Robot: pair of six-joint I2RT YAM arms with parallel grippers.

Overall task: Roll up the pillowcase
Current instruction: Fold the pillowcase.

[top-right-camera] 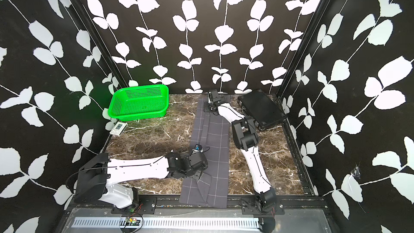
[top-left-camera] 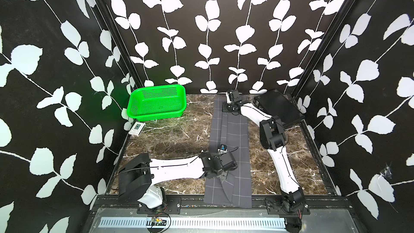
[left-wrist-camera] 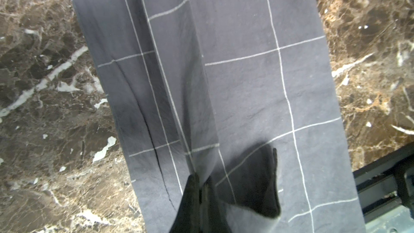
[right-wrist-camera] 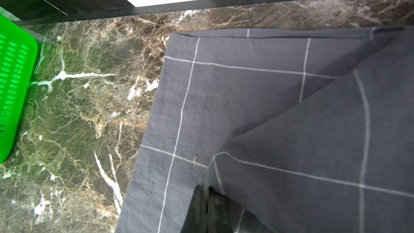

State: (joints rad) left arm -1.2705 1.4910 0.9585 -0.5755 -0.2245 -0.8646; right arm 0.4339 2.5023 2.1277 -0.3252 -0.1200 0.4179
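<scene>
Charcoal-grey cloth with a thin white grid, the pillowcase (top-left-camera: 235, 135) lies folded lengthwise into a narrow strip down the middle of the marble worktop (top-left-camera: 174, 135). In both top views its long axis runs from the near edge straight toward the back wall. Its near end spills over the front rail (top-left-camera: 190, 201) and its far end stops just short of the wall. An upper layer overlaps the lower one along a long crease, and both ends of that layer are lifted. The left pincer (left-wrist-camera: 201, 181) is closed on the raised ridge of the fold near the near end, with the strip stretching away from it toward the far wall. The right pincer (right-wrist-camera: 205, 189) is closed on a turned-back corner flap at the far end, beside the stitched hem. So each arm is at a different short end, and the strip lies between them. By my reading the lengthwise folding is about done and rolling has not yet begun. The roll would have to travel along that long axis, from one short end to the other, and the loose overlap could skew as it goes. Well to the side sit a green basket (top-left-camera: 154, 114) and, by the right arm, a black case (top-left-camera: 280, 108).
</scene>
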